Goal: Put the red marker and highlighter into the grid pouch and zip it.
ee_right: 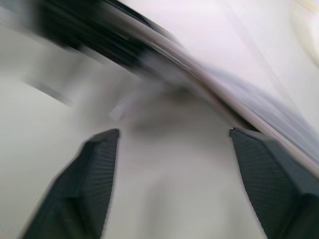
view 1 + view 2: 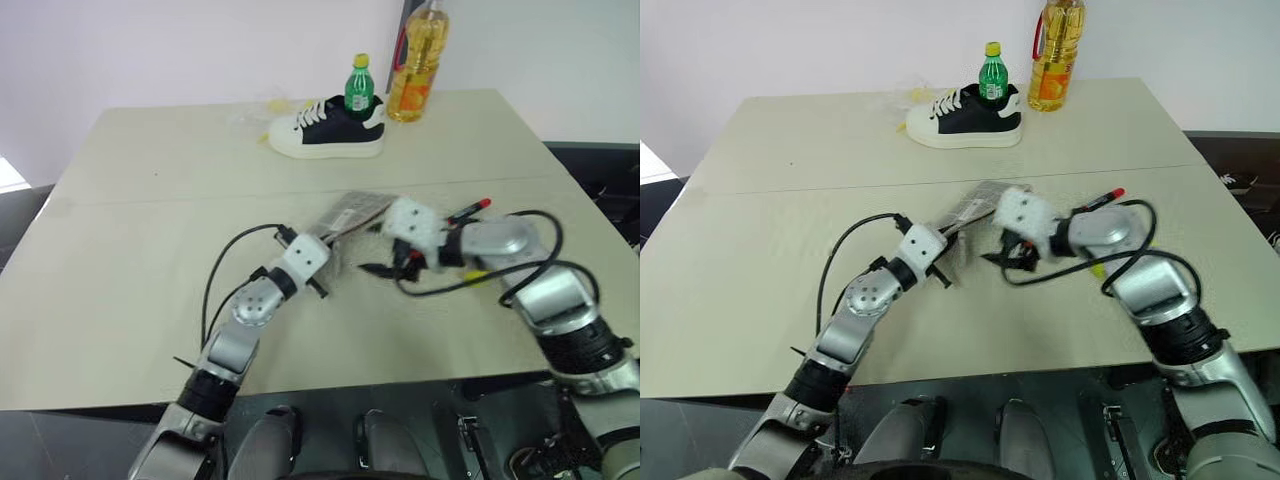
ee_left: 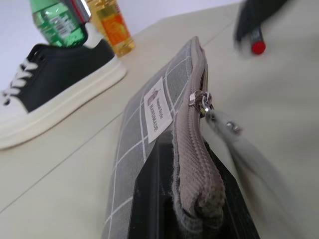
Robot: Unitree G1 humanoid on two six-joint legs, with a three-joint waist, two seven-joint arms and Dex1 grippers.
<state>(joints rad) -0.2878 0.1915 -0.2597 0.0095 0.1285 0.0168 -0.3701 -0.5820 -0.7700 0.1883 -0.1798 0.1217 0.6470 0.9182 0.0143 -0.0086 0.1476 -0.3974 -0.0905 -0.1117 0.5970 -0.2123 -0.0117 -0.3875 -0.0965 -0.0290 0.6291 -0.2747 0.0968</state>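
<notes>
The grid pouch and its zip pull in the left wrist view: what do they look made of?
The grid pouch looks like grey woven fabric with printed white grid lines and a sewn-on white label; its zip edge shows ribbed textile tape. The zip pull looks like shiny silver metal, with a blurred pale tab hanging from it, material unclear.

The grid pouch [image 3: 149, 129] is matt grey woven cloth with a ribbed fabric zip tape, a shiny metal pull [image 3: 203, 102] and a white label, the table [image 2: 150, 200] smooth matt beige, the shoe [image 2: 328, 130] smooth black and white, and both bottles [image 2: 418, 60] glossy clear plastic.
</notes>
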